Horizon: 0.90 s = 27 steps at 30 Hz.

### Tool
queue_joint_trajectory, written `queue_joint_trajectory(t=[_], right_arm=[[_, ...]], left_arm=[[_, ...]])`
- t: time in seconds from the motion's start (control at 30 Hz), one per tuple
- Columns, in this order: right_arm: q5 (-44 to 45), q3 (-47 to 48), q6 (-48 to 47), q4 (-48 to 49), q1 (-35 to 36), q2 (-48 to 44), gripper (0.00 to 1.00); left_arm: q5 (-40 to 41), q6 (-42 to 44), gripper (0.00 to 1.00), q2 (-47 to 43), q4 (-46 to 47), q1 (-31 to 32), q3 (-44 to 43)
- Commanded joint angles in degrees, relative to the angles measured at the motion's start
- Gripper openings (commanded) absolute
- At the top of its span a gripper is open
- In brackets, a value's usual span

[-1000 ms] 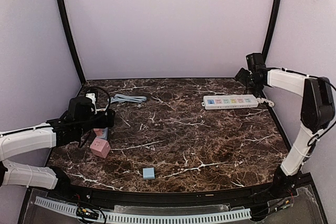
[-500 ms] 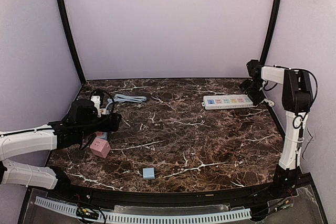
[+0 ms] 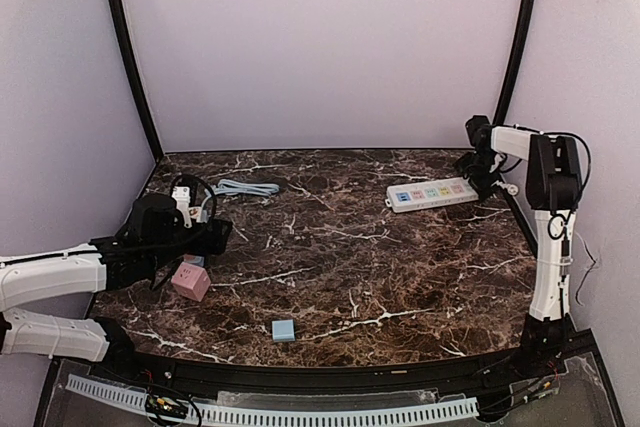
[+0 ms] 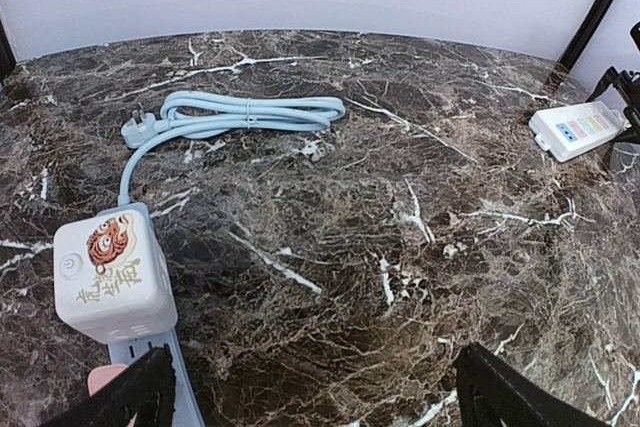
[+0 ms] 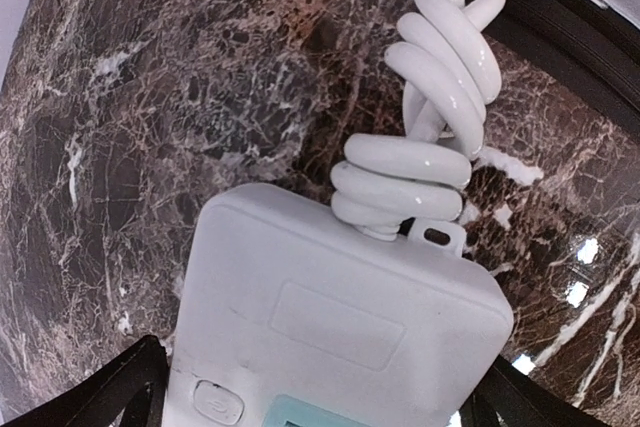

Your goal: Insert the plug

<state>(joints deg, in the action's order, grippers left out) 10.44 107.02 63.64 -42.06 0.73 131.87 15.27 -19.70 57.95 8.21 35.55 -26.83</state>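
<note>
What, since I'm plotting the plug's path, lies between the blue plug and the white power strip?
Nothing foreign that I can see. From the blue plug toward the white power strip, only the plug's own coiled cable lies along the way, then bare marble table.

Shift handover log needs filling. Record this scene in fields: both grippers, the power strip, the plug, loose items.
left gripper: open, holding nothing, near the white cube socket
right gripper: open, fingers either side of the strip's cord end
power strip: white, flat at the table's far right
plug: on the table, at the end of the coiled light blue cable, not inserted
loose items: pink cube; small blue block
</note>
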Motion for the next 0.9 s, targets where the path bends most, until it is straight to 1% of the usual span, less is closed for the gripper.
queue_joint_trajectory(t=[0.0,0.03,0.07,0.2,0.23,0.3,0.4,0.53,0.63,0.7,0.77,0.83,0.87], right_arm=[[-1.10,1.11,-1.19,0.16,-0.20,3.74,0.99],[-1.23,1.13,-1.45,0.30,-0.20,3.86,0.98],[-1.67,0.94,-1.87,0.56,-0.18,4.08,0.93],[-3.66,-1.12,-3.68,1.79,0.29,4.27,0.63],[-3.74,-1.83,-3.93,1.88,0.54,4.08,0.59],[-3.03,-3.44,-4.35,2.38,1.45,3.04,0.56],[-1.56,-6.55,-4.61,3.50,3.75,0.44,0.56],[-0.96,-10.23,-5.17,5.47,7.93,-3.09,0.56],[0.34,-11.23,-6.12,6.08,10.10,-4.99,0.59],[1.91,-11.44,-7.56,6.21,11.73,-5.83,0.66],[2.75,-11.69,-8.35,5.85,12.94,-6.45,0.85],[2.89,-12.38,-8.54,5.83,14.00,-6.89,0.98],[2.91,-12.89,-8.46,5.85,14.45,-7.06,0.99]], left_arm=[[-0.90,0.00,0.98,-0.72,1.24,0.31,1.65],[-0.91,-0.03,0.98,-0.56,1.43,0.35,1.79],[-0.92,-0.05,0.97,-0.47,1.53,0.39,1.87],[-1.39,-0.23,0.97,0.08,2.93,0.40,2.30],[-1.48,-0.28,0.97,0.16,3.16,0.40,2.48],[-1.60,-0.33,0.97,0.47,3.69,0.40,2.70],[-1.77,-0.24,0.97,0.89,3.87,0.52,2.81],[-2.19,-0.29,0.97,0.66,3.79,0.70,2.87],[-2.40,-0.33,0.97,0.28,3.96,0.81,3.00],[-2.55,-0.33,0.97,0.49,4.34,0.83,3.08],[-2.72,-0.15,0.97,1.05,4.59,0.84,2.94],[-3.03,0.08,0.97,1.89,4.54,0.90,2.52],[-3.17,0.09,0.97,2.16,4.54,0.92,2.29]])
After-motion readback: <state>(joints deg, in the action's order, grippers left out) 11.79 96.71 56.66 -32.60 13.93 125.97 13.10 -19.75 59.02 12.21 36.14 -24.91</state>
